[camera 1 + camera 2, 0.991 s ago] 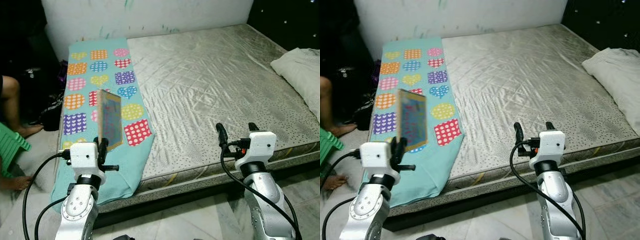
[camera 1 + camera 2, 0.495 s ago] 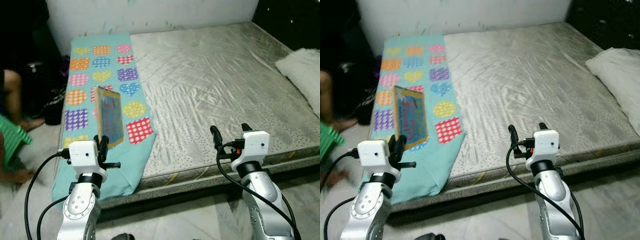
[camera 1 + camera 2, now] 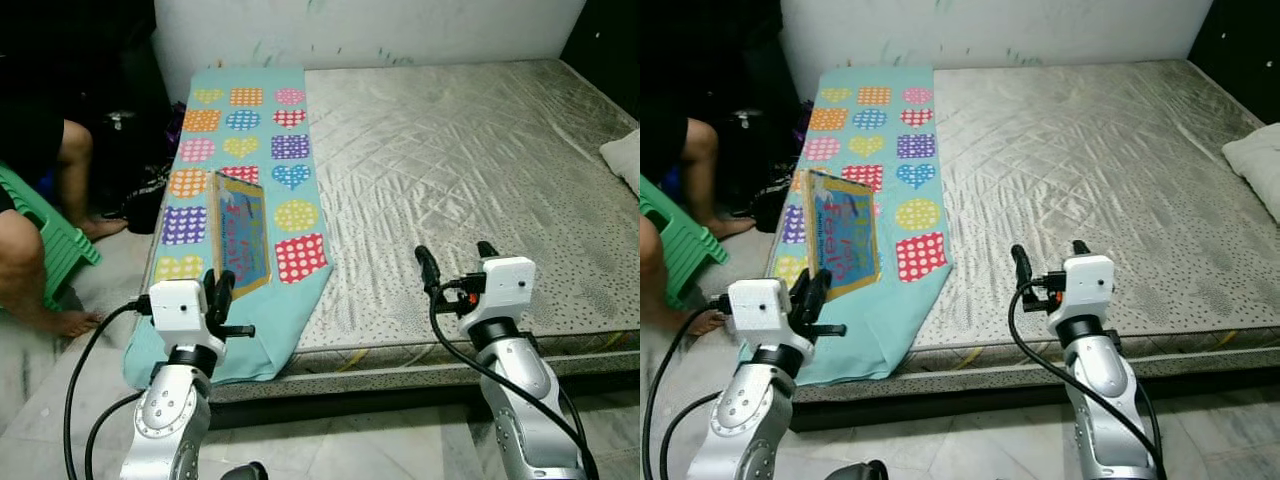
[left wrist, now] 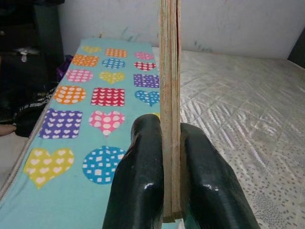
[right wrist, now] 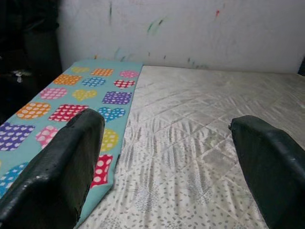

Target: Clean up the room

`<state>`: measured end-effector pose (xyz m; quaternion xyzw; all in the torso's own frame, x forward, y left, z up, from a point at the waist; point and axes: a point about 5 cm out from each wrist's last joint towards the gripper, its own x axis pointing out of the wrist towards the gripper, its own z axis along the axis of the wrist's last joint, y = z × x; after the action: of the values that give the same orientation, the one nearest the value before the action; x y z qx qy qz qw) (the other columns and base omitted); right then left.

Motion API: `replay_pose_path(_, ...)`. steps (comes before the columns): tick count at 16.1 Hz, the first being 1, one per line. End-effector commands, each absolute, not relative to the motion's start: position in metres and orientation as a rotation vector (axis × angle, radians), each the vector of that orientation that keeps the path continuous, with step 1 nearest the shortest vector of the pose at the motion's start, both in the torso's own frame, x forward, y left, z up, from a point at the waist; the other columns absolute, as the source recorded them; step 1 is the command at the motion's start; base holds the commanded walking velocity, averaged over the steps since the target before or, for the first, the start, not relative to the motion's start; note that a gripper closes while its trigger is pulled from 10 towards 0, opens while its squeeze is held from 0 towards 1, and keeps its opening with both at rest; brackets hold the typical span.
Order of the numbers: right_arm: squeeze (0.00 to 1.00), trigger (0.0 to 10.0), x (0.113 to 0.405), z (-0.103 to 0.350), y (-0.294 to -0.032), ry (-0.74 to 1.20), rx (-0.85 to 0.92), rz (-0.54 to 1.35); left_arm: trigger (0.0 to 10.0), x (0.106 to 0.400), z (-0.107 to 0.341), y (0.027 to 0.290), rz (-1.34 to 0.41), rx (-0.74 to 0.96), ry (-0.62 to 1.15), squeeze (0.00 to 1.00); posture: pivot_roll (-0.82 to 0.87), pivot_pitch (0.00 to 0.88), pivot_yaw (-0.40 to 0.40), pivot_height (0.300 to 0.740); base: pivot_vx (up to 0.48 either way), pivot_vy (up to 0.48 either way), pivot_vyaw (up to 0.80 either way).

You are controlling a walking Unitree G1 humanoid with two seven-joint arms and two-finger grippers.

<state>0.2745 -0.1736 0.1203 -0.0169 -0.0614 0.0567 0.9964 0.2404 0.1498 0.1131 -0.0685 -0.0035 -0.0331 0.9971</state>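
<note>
Two end effectors are raised at the near edge of the bed (image 3: 470, 150). The left end effector (image 4: 170, 157) is clamped on the lower edge of a thin book (image 3: 243, 235), holding it upright over the turquoise cloth (image 3: 245, 130) with its coloured hearts and dotted patches, which lies along the bed's left side and hangs over the near edge. The right end effector (image 5: 167, 157) holds nothing, its fingers spread wide above the bare grey mattress. A white pillow (image 3: 1257, 165) lies at the bed's right edge. Compared with a second ago, the whole scene has shifted rightward as the camera turned left: more of the seated person's leg (image 3: 35, 270) and the green stool (image 3: 62, 235) shows, less of the pillow, while the book stays gripped the same way.
</note>
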Motion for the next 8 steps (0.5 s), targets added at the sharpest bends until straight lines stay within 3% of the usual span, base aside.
replay_pose_path(1, 0.00, 10.0, 0.2771, 0.1220, -0.1716, -0.122, -0.025, 0.123, 10.0, 0.2414, 0.1259, 0.1516, -0.064, -0.138, -0.063, 0.00, -0.13, 0.119, 0.000, 0.740, 0.281, 0.000, 0.00)
replay_pose_path(8, 0.00, 10.0, 0.2781, 0.1214, -0.1712, -0.122, -0.025, 0.120, 10.0, 0.2399, 0.1246, 0.1505, -0.068, -0.146, -0.059, 0.00, -0.13, 0.123, 0.000, 0.740, 0.295, 0.000, 0.00)
